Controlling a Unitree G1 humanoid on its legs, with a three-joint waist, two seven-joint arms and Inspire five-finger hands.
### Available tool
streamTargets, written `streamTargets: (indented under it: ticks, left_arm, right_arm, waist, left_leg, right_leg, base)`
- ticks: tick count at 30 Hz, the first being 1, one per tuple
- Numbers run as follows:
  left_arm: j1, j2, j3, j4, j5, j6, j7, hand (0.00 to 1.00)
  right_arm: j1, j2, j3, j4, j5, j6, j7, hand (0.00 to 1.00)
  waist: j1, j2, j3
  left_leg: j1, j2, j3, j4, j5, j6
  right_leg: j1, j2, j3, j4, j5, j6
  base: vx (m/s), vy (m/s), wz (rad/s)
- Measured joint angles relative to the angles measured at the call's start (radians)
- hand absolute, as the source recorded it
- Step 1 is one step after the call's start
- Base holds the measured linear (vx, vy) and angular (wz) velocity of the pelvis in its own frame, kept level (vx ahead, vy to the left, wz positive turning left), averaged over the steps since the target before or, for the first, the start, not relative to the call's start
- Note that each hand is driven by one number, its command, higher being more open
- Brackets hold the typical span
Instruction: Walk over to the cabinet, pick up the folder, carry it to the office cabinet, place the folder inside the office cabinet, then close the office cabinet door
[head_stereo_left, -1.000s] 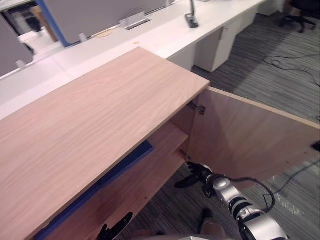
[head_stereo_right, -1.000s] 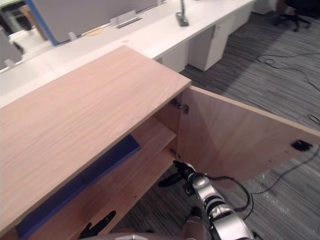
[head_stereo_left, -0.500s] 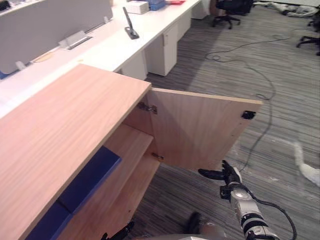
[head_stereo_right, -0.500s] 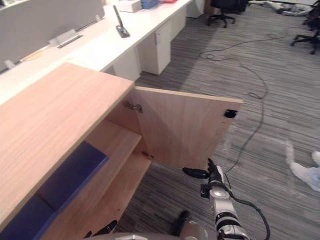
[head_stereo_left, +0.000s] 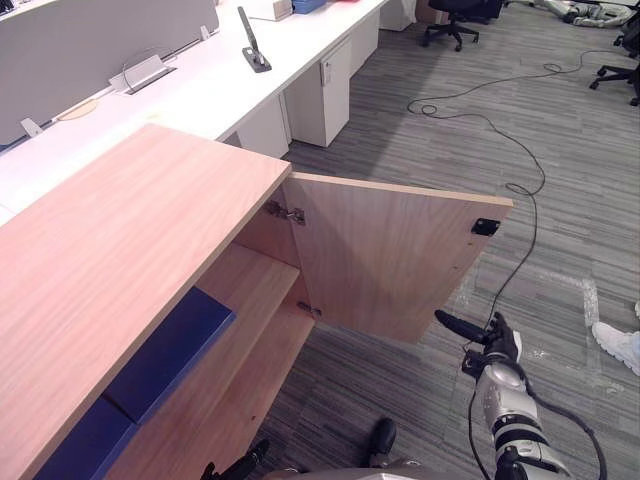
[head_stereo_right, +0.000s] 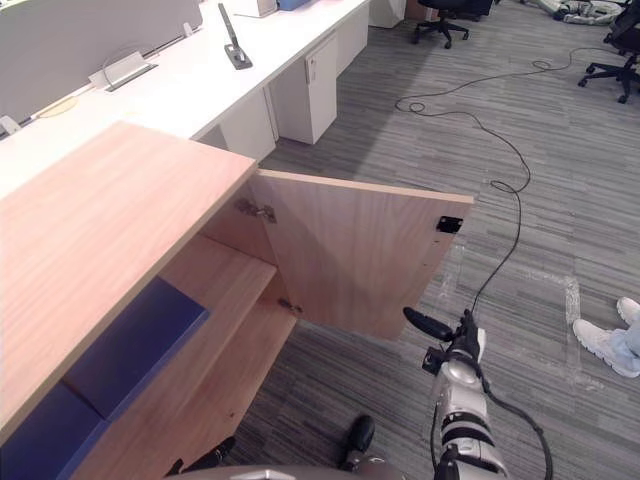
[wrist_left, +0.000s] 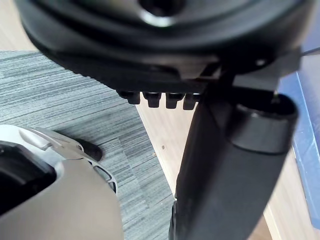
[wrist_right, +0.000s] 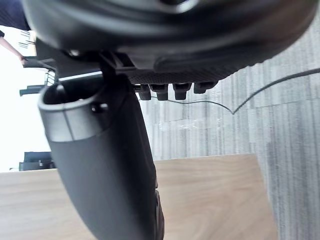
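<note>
The blue folder (head_stereo_left: 165, 355) lies flat on the upper shelf inside the wooden office cabinet (head_stereo_left: 120, 250), and its edge also shows in the left wrist view (wrist_left: 307, 150). The cabinet door (head_stereo_left: 390, 260) stands wide open over the carpet. My right hand (head_stereo_left: 497, 345) hovers low beside the door's free lower corner, fingers straight toward it, apart from the wood and holding nothing. The door panel (wrist_right: 215, 200) lies past its thumb. My left hand (head_stereo_left: 240, 468) hangs low by the cabinet's bottom, open with nothing in it.
A black latch (head_stereo_left: 486, 227) sits on the door's inner face. A long white desk (head_stereo_left: 200, 90) runs behind the cabinet. A cable (head_stereo_left: 520, 150) trails across the grey carpet. A person's white shoe (head_stereo_left: 615, 345) is at the right. Office chairs (head_stereo_left: 455, 15) stand far back.
The camera has swung right. My right hand has gone from the door's hinge side, under the door, out to its free corner. The folder and door stay as they were.
</note>
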Motion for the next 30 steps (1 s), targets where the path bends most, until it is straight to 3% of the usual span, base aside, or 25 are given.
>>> streamTargets:
  ticks: [9, 14, 25, 30]
  left_arm:
    - [0.001, 0.0, -0.005, -0.002, 0.0, 0.0, -0.001, 1.0]
    - [0.01, 0.001, -0.007, -0.001, 0.0, 0.0, -0.001, 1.0]
    - [0.015, 0.003, -0.024, 0.002, -0.001, 0.0, -0.034, 1.0]
    - [0.03, 0.015, -0.047, 0.003, -0.001, 0.0, -0.051, 1.0]
  right_arm:
    - [-0.226, -0.131, 0.01, 0.076, 0.049, -0.032, -0.022, 1.0]
    - [-0.262, -0.214, 0.097, 0.168, 0.066, -0.033, 0.016, 1.0]
    - [-0.328, -0.315, 0.397, 0.233, 0.154, -0.041, 0.216, 1.0]
    - [-0.343, -0.407, 0.628, 0.186, 0.15, -0.04, 0.298, 1.0]
  waist:
    - [0.009, 0.009, -0.006]
    - [0.011, 0.011, -0.006]
    - [0.011, 0.03, 0.015]
    - [0.005, 0.031, 0.023]
  left_leg:
    - [-0.01, -0.008, -0.039, 0.007, 0.006, 0.007]
    - [-0.01, -0.013, -0.053, 0.008, 0.006, 0.009]
    - [-0.023, -0.004, -0.079, 0.033, -0.003, 0.007]
    - [-0.024, 0.015, -0.101, 0.035, -0.007, -0.003]
  right_leg:
    - [0.001, -0.008, -0.017, 0.0, 0.002, -0.003]
    - [0.01, -0.014, -0.025, 0.0, 0.004, -0.002]
    - [0.015, -0.006, -0.035, 0.0, -0.004, -0.004]
    - [0.01, 0.029, -0.019, 0.0, -0.029, -0.016]
  base:
    - [-0.03, 0.027, 0.09]
    - [-0.06, 0.031, 0.05]
    - [-0.09, -0.012, 0.01]
    - [-0.03, -0.046, -0.12]
